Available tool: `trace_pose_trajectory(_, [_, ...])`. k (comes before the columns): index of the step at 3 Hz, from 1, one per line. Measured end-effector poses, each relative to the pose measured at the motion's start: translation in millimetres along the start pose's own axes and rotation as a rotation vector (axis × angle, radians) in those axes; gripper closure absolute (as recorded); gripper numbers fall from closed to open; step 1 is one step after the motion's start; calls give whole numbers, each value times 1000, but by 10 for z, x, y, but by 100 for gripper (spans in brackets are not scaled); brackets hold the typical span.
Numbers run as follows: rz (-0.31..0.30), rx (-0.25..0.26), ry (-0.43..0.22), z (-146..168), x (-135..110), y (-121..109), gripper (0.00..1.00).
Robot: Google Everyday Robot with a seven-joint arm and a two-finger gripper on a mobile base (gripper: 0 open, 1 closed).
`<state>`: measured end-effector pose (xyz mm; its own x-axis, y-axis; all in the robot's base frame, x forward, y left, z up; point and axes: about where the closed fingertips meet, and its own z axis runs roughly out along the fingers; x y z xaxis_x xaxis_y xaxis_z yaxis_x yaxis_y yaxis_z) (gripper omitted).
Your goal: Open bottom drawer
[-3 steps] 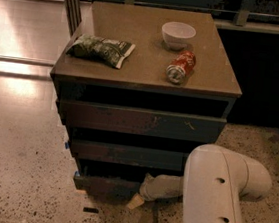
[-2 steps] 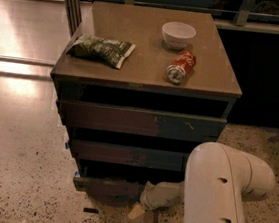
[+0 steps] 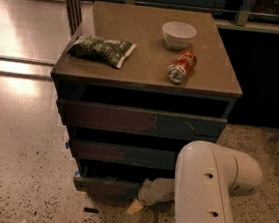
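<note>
The bottom drawer [image 3: 106, 186] is the lowest and narrowest of three dark worn fronts in a wooden cabinet [image 3: 133, 75]. Its front stands slightly forward of the cabinet, with a dark gap above it. My gripper [image 3: 136, 206] is low by the floor at the right end of that front, with its pale tip just below the drawer's lower edge. My white arm [image 3: 205, 196] comes in from the lower right and hides the right part of the bottom drawer.
The middle drawer [image 3: 119, 154] and the top drawer [image 3: 138, 119] sit above it. On the cabinet top are a white bowl [image 3: 178, 35], a red can [image 3: 181, 66] on its side and a green snack bag [image 3: 101, 50]. The floor [image 3: 22, 170] is speckled.
My gripper has dropped a little lower at the right end of the bottom drawer's front. The drawer front has not visibly moved.
</note>
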<state>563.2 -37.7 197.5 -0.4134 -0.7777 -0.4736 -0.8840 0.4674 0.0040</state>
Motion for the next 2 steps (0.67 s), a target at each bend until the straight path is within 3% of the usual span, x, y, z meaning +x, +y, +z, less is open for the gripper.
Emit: trace_pose_trajectory(2, [-9,-9,28,111,15,-35,0])
